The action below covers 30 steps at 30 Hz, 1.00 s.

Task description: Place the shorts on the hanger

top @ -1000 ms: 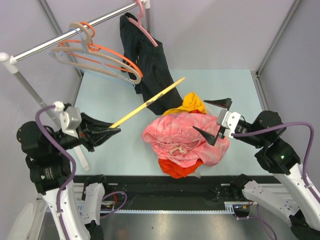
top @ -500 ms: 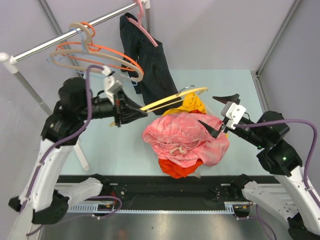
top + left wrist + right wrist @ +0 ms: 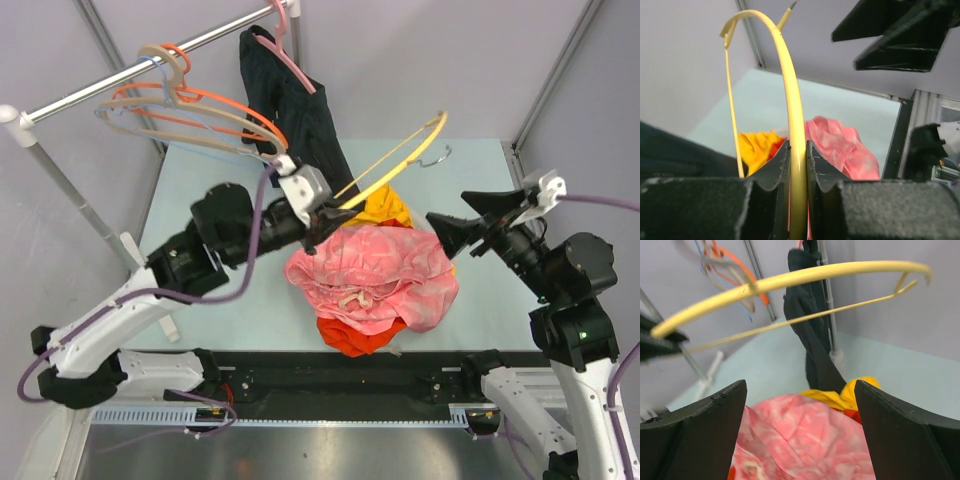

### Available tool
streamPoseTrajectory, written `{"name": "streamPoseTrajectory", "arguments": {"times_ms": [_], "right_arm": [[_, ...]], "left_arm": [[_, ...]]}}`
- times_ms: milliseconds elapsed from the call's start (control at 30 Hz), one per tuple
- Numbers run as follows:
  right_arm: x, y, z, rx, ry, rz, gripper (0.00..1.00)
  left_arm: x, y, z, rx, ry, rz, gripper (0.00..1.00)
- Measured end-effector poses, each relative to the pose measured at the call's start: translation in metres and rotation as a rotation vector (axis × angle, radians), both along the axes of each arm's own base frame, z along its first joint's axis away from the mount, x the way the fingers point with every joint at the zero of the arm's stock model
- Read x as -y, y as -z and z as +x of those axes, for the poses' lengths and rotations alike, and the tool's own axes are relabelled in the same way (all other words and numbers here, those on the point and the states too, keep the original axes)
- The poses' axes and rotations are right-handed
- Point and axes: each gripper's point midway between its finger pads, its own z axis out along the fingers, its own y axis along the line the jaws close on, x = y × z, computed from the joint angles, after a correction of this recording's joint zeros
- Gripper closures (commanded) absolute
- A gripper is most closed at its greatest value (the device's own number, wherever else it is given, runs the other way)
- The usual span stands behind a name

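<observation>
Here's your pale table (image 3: 200, 215), and the shorts (image 3: 372, 272) lie bunched at centre frame in the top view, on top of an orange-red garment (image 3: 355, 338). The hanger (image 3: 796, 150) hangs in the air above their far edge, its long axis slanting from centre up to the upper right. Your left gripper (image 3: 328, 215) is clamped on one end of it. Your right gripper (image 3: 447, 208), jaws wide and empty, hovers just right of the shorts, which sit below and left of it. It's your nearer free claw.

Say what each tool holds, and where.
Left tool: the hanger, pinched near one end of its curved shoulder. Right tool: open, holding nothing.
</observation>
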Motion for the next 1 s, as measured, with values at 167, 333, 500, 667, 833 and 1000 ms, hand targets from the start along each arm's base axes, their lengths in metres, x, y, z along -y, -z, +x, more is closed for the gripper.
{"name": "streamPoseTrajectory", "arguments": {"times_ms": [167, 333, 500, 667, 833, 1000], "right_arm": [[0.004, -0.028, 0.02, -0.091, 0.019, 0.253, 0.07], [0.008, -0.044, 0.027, -0.135, 0.018, 0.404, 0.06], [0.01, -0.047, 0.028, -0.155, 0.025, 0.454, 0.08], [0.012, -0.059, 0.022, -0.112, 0.02, 0.478, 0.1], [0.015, -0.075, 0.02, -0.055, 0.017, 0.52, 0.16], [0.014, -0.083, 0.036, -0.054, 0.01, 0.573, 0.2]], "left_arm": [[0.045, -0.012, -0.022, 0.272, -0.07, -0.047, 1.0], [0.086, -0.008, -0.008, 0.475, -0.239, -0.023, 1.0], [0.102, -0.008, 0.021, 0.566, -0.432, -0.016, 1.0], [0.105, -0.008, 0.031, 0.579, -0.522, -0.02, 1.0], [0.1, -0.017, 0.035, 0.558, -0.579, -0.061, 1.0], [0.1, -0.019, 0.029, 0.544, -0.584, -0.08, 0.99]]}}
